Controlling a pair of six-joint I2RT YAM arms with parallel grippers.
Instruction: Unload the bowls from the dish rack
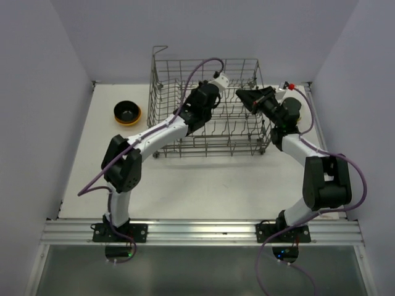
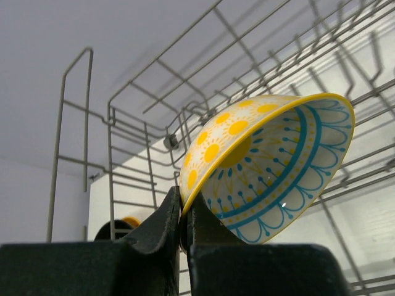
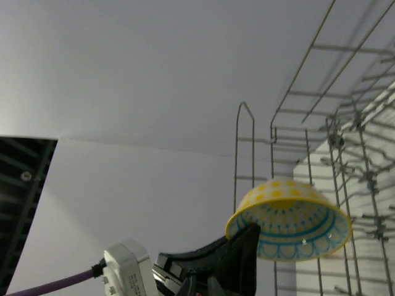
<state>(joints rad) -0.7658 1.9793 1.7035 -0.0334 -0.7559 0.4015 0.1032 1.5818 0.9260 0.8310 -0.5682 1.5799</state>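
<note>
The left gripper (image 2: 184, 231) is clamped on the thin rim of a yellow-and-blue patterned ceramic bowl (image 2: 271, 166), biting at about 7 o'clock on the rim in the left wrist view. The bowl is tipped on edge, raised inside the walls of the grey wire dish rack (image 1: 216, 148). The hold looks like the weak point: only a sliver of glazed rim sits between the jaws (the rest of the bowl hangs out to one side), so a quick swing could make it pivot or slip free. The rack's tall grid sides stand close by, and a low exit toward 9 o'clock could catch the bowl on the wire. A black bowl with an orange rim (image 1: 127, 113) sits on the white table (image 1: 203, 185) at 10 o'clock, and setting down too near could knock it. The right gripper (image 1: 252, 97) hovers at the rack's 3 o'clock side. Its jaws are slightly parted.
</note>
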